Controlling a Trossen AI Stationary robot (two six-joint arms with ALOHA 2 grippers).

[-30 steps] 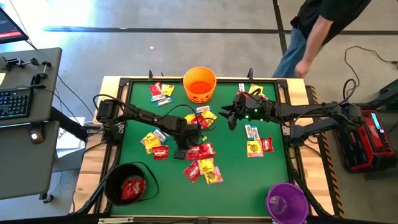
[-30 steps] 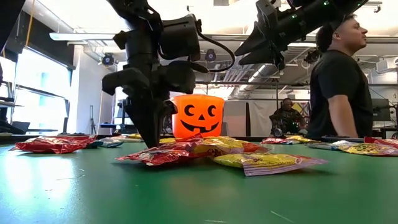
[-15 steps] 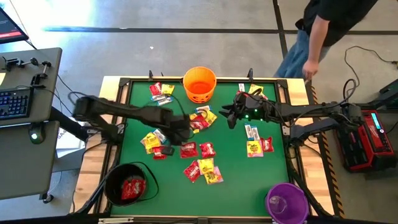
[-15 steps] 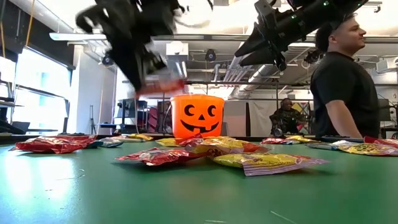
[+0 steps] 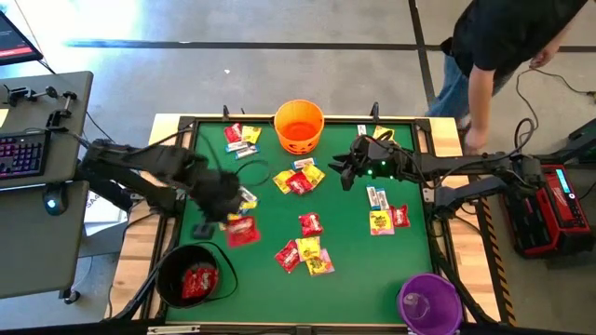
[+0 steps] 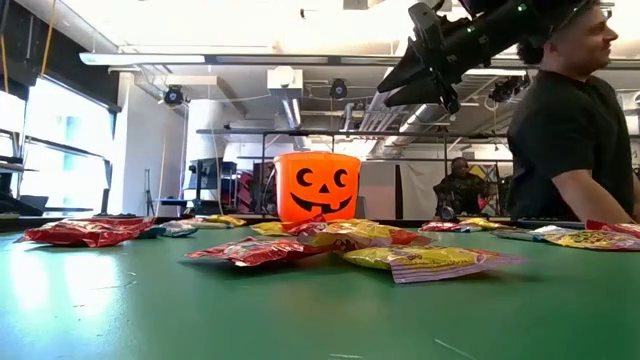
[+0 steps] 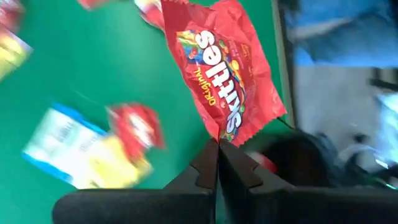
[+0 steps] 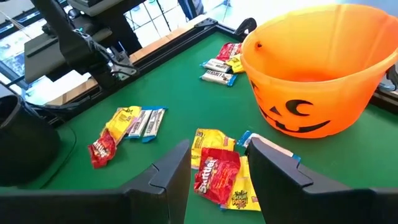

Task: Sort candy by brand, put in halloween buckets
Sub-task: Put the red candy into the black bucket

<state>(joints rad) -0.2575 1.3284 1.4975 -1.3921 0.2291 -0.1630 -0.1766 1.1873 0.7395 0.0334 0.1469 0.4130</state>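
My left gripper [image 5: 229, 210] hangs over the table's left half, shut on a red Skittles packet [image 7: 221, 68] that also shows in the high view as a red packet [image 5: 243, 231]. Just beyond it, at the near left corner, stands the black bucket [image 5: 191, 274] with red candy inside. The orange bucket [image 5: 299, 126] stands at the far edge and the purple bucket [image 5: 428, 302] at the near right corner. Loose candy [image 5: 300, 179] lies flat on the green mat. My right gripper [image 5: 346, 173] hovers open, right of the orange bucket, above that candy [image 8: 217, 174]. My left gripper pinches the red packet between its two fingers by the crimped end seam [image 7: 219, 132], only at that edge. The fingers come from above, slanting down. The packet hangs beyond the fingertips, spread flat and lifted clear of the mat.
More packets lie at the far left [image 5: 240, 138], the near middle [image 5: 307, 251] and the right [image 5: 384, 216]. A raised black frame [image 5: 438, 233] rims the mat. A person [image 5: 494, 56] stands beyond the far right corner. A desk with a keyboard [image 5: 23, 154] stands to the left.
My left gripper has risen from the middle pile with the red packet and swung toward the table's left edge, toward the black bucket. The packet has been lifted clear of the mat. It has left the low view.
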